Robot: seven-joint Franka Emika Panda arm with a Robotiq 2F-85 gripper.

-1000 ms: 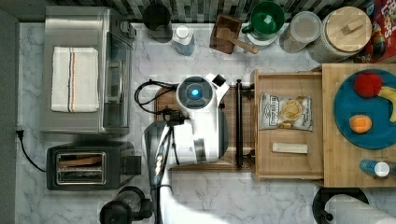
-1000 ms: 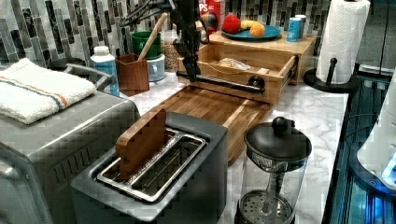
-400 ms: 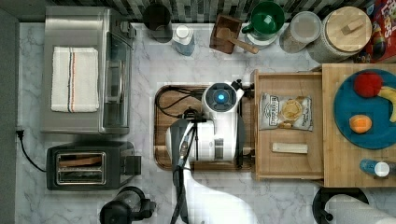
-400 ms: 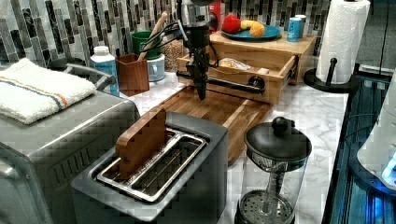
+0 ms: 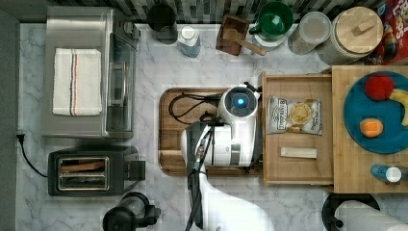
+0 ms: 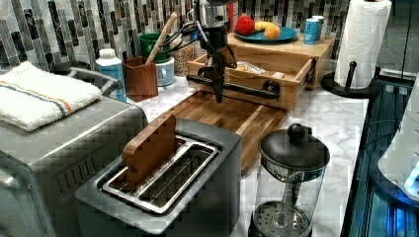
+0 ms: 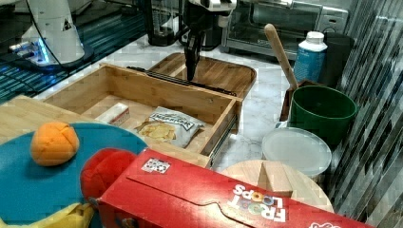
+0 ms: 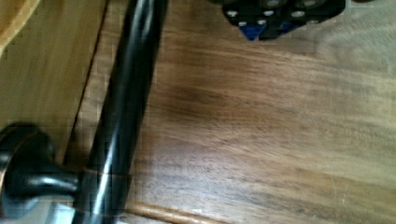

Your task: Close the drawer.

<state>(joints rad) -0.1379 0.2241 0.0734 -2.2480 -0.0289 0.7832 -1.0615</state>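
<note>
The drawer (image 5: 298, 81) is a shallow light-wood box pulled out of the thick wooden block (image 5: 346, 168) toward the top view's left. It holds a chip bag (image 5: 294, 114) and a small white bar (image 5: 299, 152). A black bar handle (image 6: 247, 89) runs along its front. My gripper (image 6: 218, 96) points straight down over the dark wooden tray (image 5: 173, 159), just in front of the handle (image 7: 204, 85), with its fingers shut on nothing. In the wrist view the handle (image 8: 126, 107) lies close beside the fingertips (image 8: 261, 18), above the tray's surface.
A blue plate (image 5: 380, 115) with fruit sits on the block. A toaster oven (image 5: 82, 72), toaster (image 5: 91, 171) and coffee press (image 5: 127, 214) stand at the top view's left. A bottle (image 5: 188, 41), utensil holder (image 5: 232, 34), green mug (image 5: 273, 21) and jars line the back.
My arm has travelled across the dark tray toward the top view's right, bringing the gripper up to the drawer's handle. The drawer has stayed pulled out.
</note>
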